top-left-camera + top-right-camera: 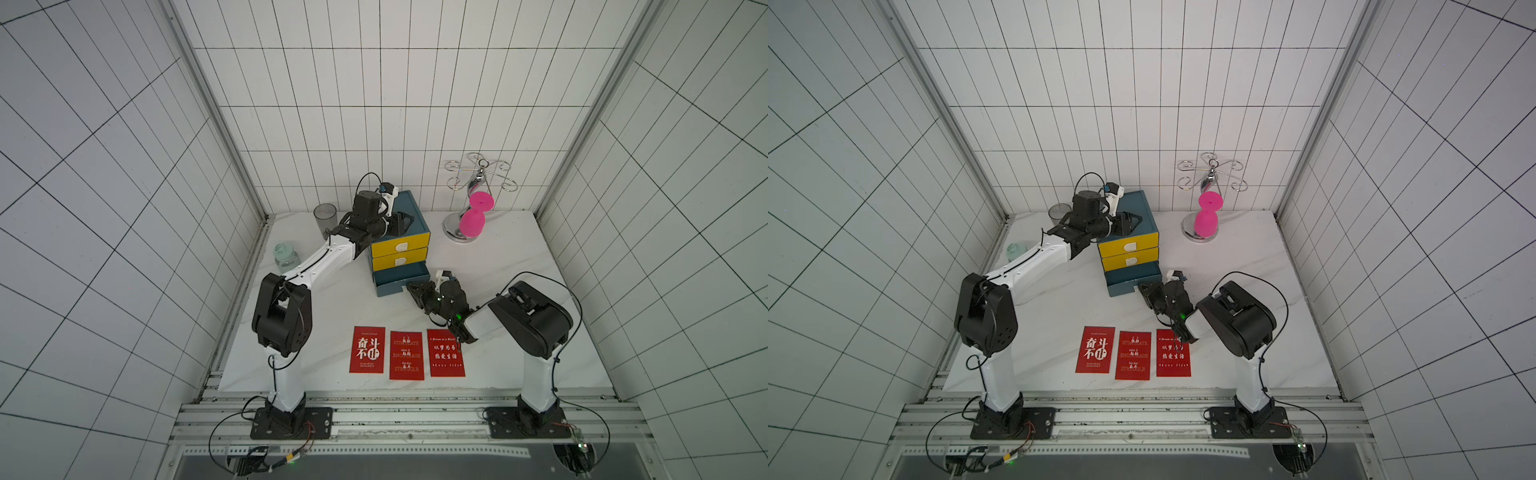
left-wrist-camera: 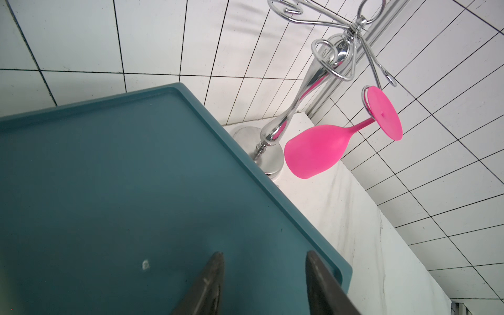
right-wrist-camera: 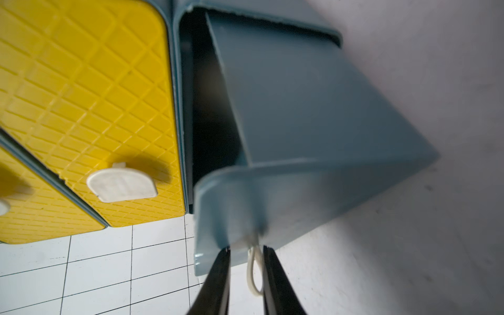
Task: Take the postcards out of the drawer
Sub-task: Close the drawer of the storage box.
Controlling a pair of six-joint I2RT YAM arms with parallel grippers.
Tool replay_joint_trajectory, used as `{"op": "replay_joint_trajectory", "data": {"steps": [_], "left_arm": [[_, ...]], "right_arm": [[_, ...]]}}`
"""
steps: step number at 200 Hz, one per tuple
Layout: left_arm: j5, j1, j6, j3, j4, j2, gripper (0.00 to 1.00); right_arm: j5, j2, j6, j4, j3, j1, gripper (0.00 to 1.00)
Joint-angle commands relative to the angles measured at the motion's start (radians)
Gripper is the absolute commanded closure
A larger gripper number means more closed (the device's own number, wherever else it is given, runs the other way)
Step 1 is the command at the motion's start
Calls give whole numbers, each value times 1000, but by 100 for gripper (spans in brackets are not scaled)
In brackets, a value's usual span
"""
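Three red postcards point(image 1: 367, 349) point(image 1: 407, 355) point(image 1: 445, 353) lie flat side by side near the table's front edge, and both top views show them point(image 1: 1132, 355). The teal cabinet point(image 1: 413, 208) has two shut yellow drawers and a teal bottom drawer point(image 1: 401, 277) point(image 3: 313, 109) pulled partly out. My right gripper point(image 1: 409, 286) point(image 3: 246, 249) is at that drawer's front, with the white handle point(image 3: 253, 272) between its narrowly open fingers and a gap on one side. My left gripper point(image 1: 406, 220) point(image 2: 263, 255) rests open and empty over the cabinet top point(image 2: 109, 177).
A chrome glass rack with a pink wine glass point(image 1: 478, 216) point(image 2: 316, 150) hanging on it stands at the back right. A grey cup point(image 1: 324, 216) and a pale green jar point(image 1: 286, 257) sit at the back left. My right forearm overlaps the rightmost postcard's corner.
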Motion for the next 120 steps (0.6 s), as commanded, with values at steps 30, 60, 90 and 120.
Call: {"op": "replay_joint_trajectory", "data": {"steps": [30, 60, 90, 120], "left_arm": [[-22, 4, 5, -54, -164, 8, 52], [-25, 11, 12, -61, -168, -3, 52], [-25, 20, 15, -72, -170, -21, 52], [-23, 24, 16, -74, -175, -28, 52]], "right_arm": [[-11, 72, 71, 49, 105, -20, 81], [-22, 102, 78, 35, 159, -31, 82], [-16, 120, 79, 27, 187, -45, 82], [-29, 144, 87, 17, 219, -58, 83]]}}
